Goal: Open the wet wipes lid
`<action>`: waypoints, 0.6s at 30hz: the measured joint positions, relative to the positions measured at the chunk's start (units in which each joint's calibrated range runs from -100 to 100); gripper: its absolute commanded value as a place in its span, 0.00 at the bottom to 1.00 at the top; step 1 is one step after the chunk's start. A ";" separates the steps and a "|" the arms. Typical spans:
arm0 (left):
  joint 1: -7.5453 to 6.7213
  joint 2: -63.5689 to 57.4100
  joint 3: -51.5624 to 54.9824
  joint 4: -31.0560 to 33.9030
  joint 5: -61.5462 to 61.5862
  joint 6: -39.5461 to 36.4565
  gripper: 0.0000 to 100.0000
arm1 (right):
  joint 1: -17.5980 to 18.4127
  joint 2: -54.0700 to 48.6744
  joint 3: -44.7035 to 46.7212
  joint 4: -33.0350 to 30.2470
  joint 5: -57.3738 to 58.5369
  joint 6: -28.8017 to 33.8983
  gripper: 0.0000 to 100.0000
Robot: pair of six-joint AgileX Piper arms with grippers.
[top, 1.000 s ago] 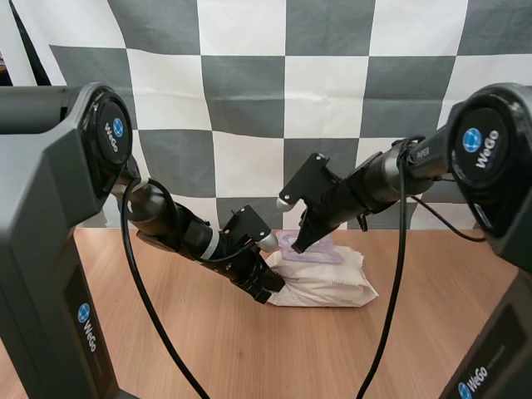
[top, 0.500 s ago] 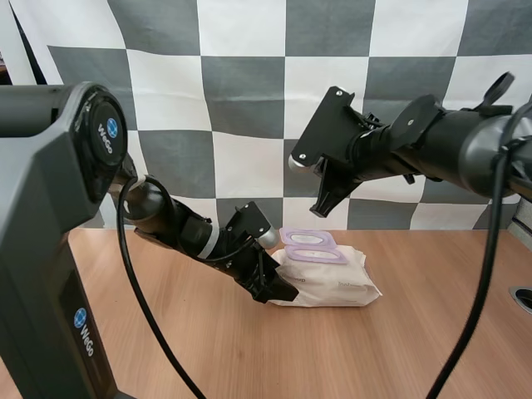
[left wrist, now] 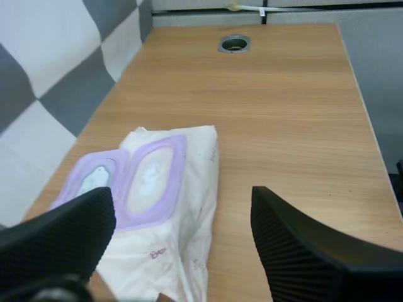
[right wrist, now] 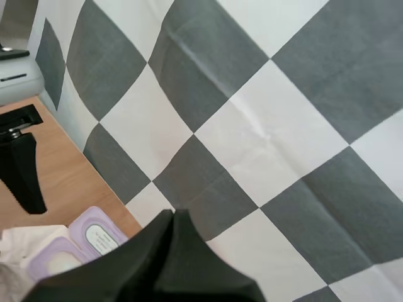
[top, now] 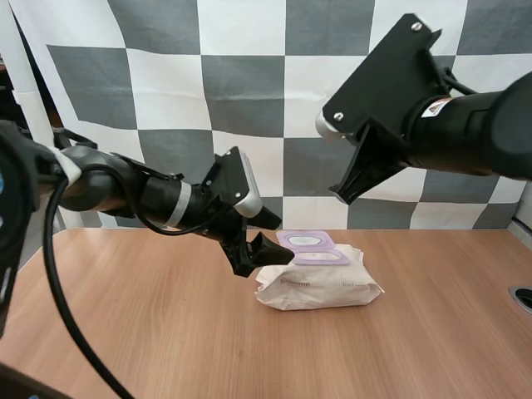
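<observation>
— Left pincer [top: 281, 239]?
— Spread apart, gripping nothing, just left of the wet wipes pack [top: 320, 287], above the bench [top: 150, 332].
— Right pincer [top: 342, 193]?
— Closed on nothing, high above the pack.
— Pack?
— Flat mid-bench; purple lid [top: 303, 239] flipped back to the far side. Round hole [top: 522, 298] in the bench at right, well apart.

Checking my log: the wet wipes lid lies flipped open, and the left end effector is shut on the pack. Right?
No: the lid lies flipped open, but the left end effector is open, holding nothing, as the left wrist view shows.
</observation>
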 measured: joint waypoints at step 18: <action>1.39 -34.71 0.00 -1.82 0.00 -19.45 0.00 | 0.00 -27.13 0.00 0.00 -0.07 15.98 0.00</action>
